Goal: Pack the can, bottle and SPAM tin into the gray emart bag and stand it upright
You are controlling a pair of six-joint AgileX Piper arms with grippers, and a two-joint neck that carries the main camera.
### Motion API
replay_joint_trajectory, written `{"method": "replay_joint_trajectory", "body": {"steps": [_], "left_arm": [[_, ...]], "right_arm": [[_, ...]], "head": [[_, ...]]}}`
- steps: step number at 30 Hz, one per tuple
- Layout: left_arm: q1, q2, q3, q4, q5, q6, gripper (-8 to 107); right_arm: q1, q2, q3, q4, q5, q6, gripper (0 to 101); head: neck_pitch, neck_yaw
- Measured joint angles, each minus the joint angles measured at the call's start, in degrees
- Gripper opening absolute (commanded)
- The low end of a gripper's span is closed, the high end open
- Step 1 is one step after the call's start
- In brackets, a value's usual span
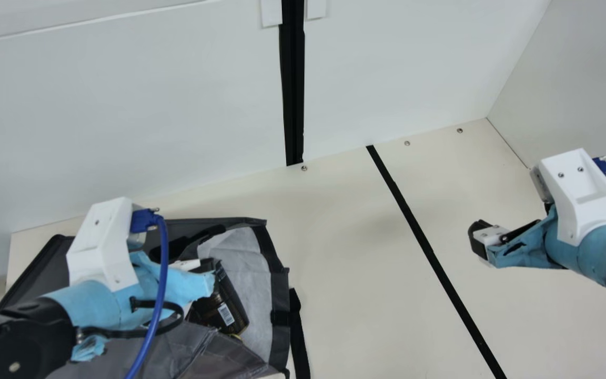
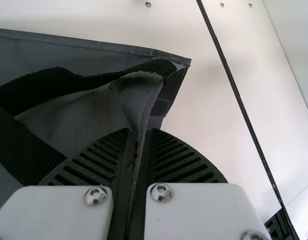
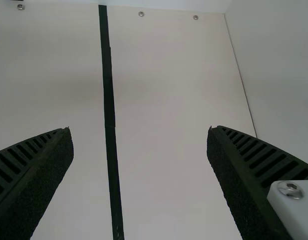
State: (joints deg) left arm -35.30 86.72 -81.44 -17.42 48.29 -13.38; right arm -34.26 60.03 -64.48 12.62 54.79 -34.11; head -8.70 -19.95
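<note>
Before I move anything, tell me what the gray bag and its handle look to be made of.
The gray bag looks like coated synthetic fabric, perhaps laminated: smooth, faintly shiny, with stitched edges. Its handle looks like matte black webbing, perhaps nylon or polyester, by its coarse weave.

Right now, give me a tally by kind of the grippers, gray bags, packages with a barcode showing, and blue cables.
Grippers: 2 (left gripper, jaws shut on the bag's fabric; right gripper, jaws open)
Gray bag: 1
Dark package with barcode: 1, in the bag
Blue cables: 2
Total: 6
</note>
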Motion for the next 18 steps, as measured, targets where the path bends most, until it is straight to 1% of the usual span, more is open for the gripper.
{"method": "replay_joint_trajectory", "body": {"steps": [11, 18], "left_arm": [[0.0, 0.0, 0.0, 0.0, 0.0, 0.0, -8], [0.0, 0.0, 0.0, 0.0, 0.0, 0.0, -8]], "right_arm": [[1.9, -2.0, -4.9, -6.8, 4.4, 8.0, 95], [2.5, -3.0, -7.8, -9.9, 7.0, 11.7, 95]], "head": [[0.0, 0.0], [0.0, 0.0]]}}
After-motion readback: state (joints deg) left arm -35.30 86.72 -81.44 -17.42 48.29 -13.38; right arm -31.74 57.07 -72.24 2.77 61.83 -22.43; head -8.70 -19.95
